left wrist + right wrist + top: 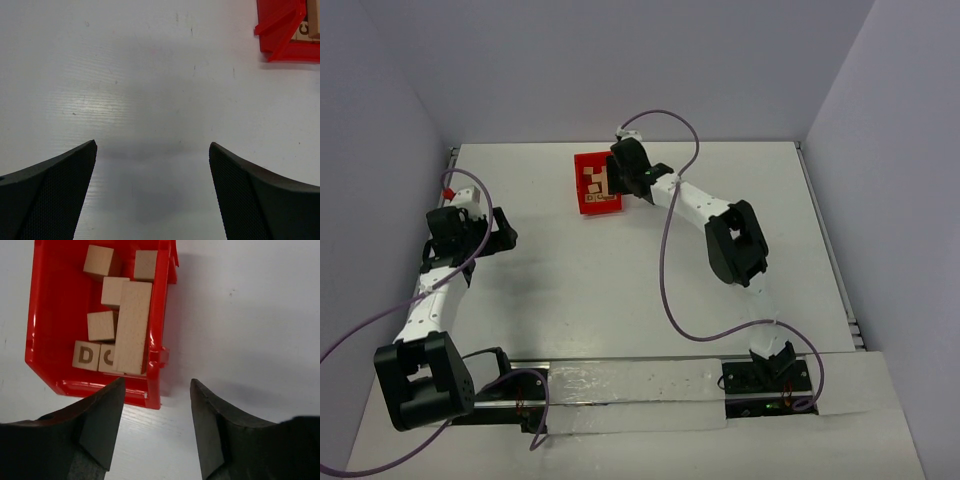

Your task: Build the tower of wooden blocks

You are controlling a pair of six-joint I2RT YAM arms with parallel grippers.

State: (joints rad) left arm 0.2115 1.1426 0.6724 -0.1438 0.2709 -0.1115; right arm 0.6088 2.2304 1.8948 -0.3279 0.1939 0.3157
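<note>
Several tan wood blocks [102,326] lie loose in a red bin [49,305]; a long block [133,325] lies over two cubes marked with letters [86,355]. The bin also shows in the top view [582,172] at the back middle of the table, and its corner shows in the left wrist view [280,35]. No tower is in view. My right gripper [157,385] is open and empty, just beside the bin's near right corner. My left gripper [152,147] is open and empty over bare table at the left [500,232].
The white table [620,270] is walled on the left, back and right. Purple cables [665,250] loop over it from each arm. The arm bases stand on a rail [620,385] at the near edge.
</note>
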